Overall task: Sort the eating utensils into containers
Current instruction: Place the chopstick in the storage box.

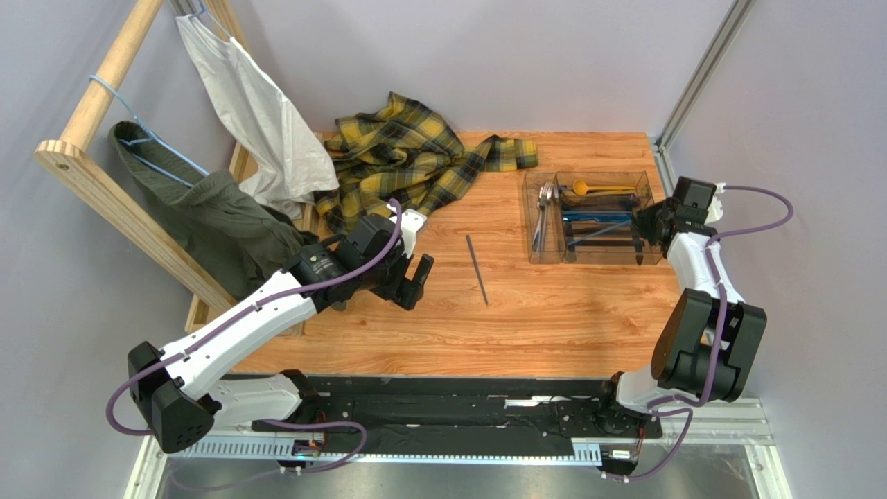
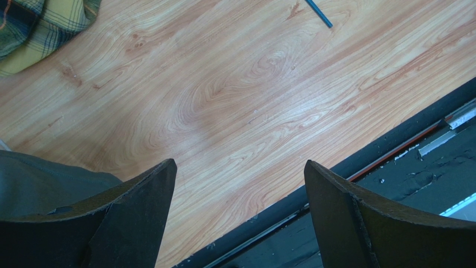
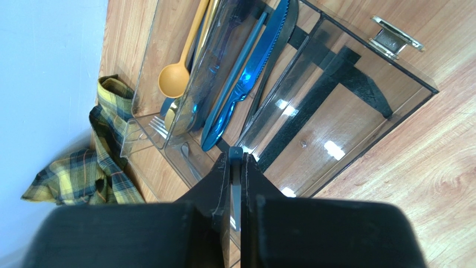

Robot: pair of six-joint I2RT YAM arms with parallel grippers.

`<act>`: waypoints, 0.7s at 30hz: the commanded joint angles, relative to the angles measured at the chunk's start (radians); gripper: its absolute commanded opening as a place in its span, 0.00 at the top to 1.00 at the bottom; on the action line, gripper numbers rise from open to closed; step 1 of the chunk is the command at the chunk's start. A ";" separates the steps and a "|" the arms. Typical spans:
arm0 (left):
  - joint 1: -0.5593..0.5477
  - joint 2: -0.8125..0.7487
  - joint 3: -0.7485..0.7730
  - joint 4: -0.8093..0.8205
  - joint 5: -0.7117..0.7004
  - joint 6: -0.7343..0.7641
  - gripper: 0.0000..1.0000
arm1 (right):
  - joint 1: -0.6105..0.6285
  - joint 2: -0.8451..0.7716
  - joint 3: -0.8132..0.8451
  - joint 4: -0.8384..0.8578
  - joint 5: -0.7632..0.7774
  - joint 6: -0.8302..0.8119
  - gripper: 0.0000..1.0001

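One stick loose, one sliver poised at the tray

The left pincer point(image 1: 416, 281), spread wide and empty, hangs over bare counter point(image 1: 541, 312) well left of the tray point(image 1: 593, 260); a dark stick point(image 1: 477, 268) lies between it and the tray. At the tray's right end, the right pincer point(image 3: 234, 159) is pressed together on a grey sliver point(image 3: 236, 195) (edge-on, hard to identify). Released over a divider, it could straddle two compartments or skid out.
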 commanded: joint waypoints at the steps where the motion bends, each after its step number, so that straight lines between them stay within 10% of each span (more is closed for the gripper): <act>1: 0.005 -0.029 -0.011 0.020 -0.014 0.019 0.07 | 0.014 -0.012 -0.019 0.044 0.066 0.007 1.00; 10: 0.003 -0.027 -0.015 0.022 -0.004 0.016 0.07 | 0.015 -0.015 -0.037 0.037 0.089 0.006 0.99; 21: 0.003 -0.033 -0.018 0.022 -0.009 0.014 0.08 | 0.014 -0.049 -0.039 0.003 0.115 0.001 0.64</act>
